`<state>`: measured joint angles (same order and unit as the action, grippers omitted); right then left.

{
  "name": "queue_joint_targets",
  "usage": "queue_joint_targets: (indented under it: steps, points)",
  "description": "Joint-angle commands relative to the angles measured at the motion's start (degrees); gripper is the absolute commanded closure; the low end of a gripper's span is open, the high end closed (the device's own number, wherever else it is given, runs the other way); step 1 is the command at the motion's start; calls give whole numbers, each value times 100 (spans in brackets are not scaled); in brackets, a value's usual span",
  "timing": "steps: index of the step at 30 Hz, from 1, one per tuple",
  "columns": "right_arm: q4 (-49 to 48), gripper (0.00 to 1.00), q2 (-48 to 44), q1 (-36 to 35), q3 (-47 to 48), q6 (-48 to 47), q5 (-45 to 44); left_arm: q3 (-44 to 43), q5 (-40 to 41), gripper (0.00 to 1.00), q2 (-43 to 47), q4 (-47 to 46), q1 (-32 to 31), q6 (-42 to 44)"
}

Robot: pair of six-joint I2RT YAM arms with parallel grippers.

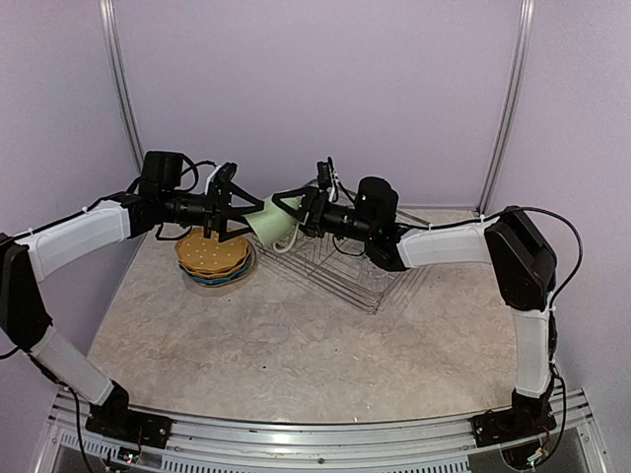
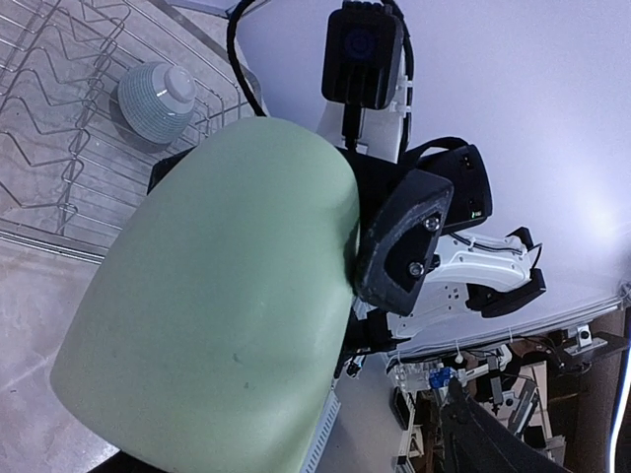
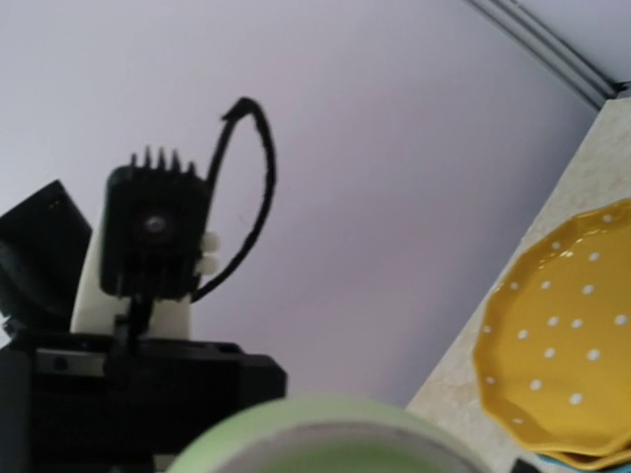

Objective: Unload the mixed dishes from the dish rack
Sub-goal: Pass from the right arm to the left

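The mug (image 1: 268, 227) hangs in the air between the two tools, above the table (image 1: 296, 345) and between the rack (image 1: 355, 281) and a stack of plates (image 1: 212, 258). It is pale green, smooth and lies on its side. Its white handle points down toward the rack's near corner.

The right tool (image 1: 293, 212) grips it, with one dark finger (image 2: 404, 236) pressed against the mug's wall. The left tool (image 1: 237, 209) reaches its far end with the jaws spread, but I cannot tell whether they grip it.

The top plate (image 3: 562, 335) is yellow with white dots and a wavy rim. A small ribbed light-blue bowl (image 2: 156, 99) sits upside down in the rack.
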<state>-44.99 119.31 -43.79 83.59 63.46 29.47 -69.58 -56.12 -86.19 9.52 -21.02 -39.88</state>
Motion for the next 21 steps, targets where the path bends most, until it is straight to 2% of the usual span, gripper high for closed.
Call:
queue_joint_targets:
  steps: [1, 10, 21]
  points:
    - [-655, 100, 111, -168, 307, 157, -129, -8, -146, 24, -25, -164, -51, -56]
    - [-1536, 100, 280, -323, 99, 644, -599, 160, -174, 40, 179, -409, -38, -11]
    - [-1828, 100, 256, -357, -66, 729, -583, 147, 260, 61, 331, -71, -22, 319]
